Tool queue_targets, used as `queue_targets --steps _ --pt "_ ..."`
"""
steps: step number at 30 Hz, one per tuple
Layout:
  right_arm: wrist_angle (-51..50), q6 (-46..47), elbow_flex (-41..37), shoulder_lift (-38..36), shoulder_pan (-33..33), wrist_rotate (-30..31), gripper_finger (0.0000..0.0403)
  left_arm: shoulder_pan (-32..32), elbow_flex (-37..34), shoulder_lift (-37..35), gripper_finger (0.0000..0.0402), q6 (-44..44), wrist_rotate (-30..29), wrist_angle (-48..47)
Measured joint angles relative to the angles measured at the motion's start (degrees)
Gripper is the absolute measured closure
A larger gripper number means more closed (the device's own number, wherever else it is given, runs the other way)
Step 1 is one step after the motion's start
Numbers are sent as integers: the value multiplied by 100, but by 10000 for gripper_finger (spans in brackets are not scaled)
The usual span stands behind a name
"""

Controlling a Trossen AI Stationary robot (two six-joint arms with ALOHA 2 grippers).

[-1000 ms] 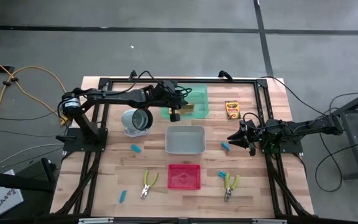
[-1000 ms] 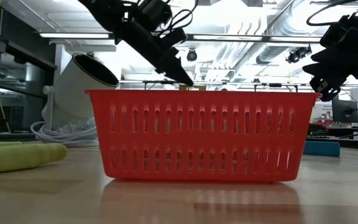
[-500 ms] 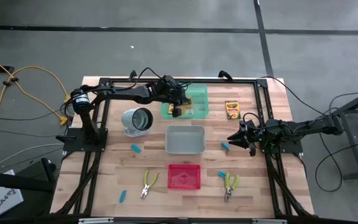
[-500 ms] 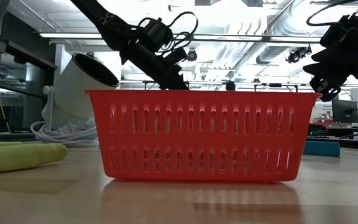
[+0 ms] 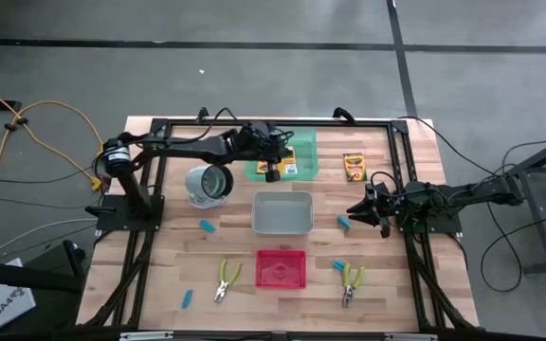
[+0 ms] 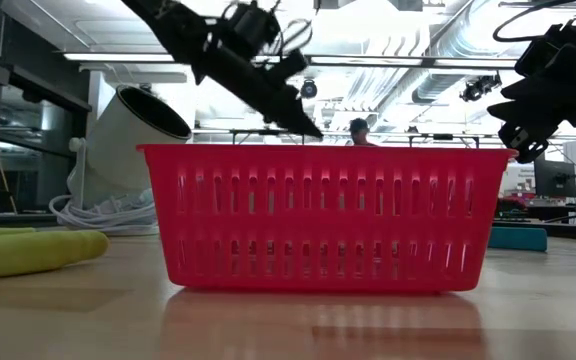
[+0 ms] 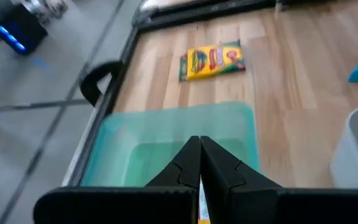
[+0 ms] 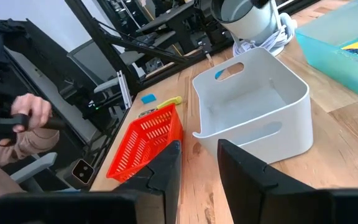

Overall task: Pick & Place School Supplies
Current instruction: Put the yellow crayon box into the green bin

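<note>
The wooden table (image 5: 159, 284) carries three trays. The left gripper (image 5: 272, 173) hangs over the green tray (image 5: 303, 144), fingers pressed together and empty; one crayon box (image 5: 285, 168) lies in that tray just below it. A second crayon box (image 7: 212, 60) lies farther on bare wood, long axis across the fingers. The right gripper (image 8: 197, 163), fingers apart, waits beside the grey tray (image 8: 278, 127).

Overhead view evenly lit, shadows faint. Low view backlit: ceiling lights (image 6: 368, 25) glare, arms silhouetted, worktop (image 6: 288, 325) glossy. Left wrist view motion-blurred beyond the fingers. Right wrist view sharp farther off, fingers (image 8: 166, 165) soft.
</note>
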Motion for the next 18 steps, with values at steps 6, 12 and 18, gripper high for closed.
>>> queue_targets --steps 6,12,18 --pt "0 2 1 0 -2 2 306 -340 2 -529 401 78 -294 -381" --pt "-2 2 0 0 -2 0 306 -624 2 -1074 401 -98 -446 -1295" --pt "3 1 -1 0 -2 1 306 -1122 2 -1558 401 -294 -799 -2008"
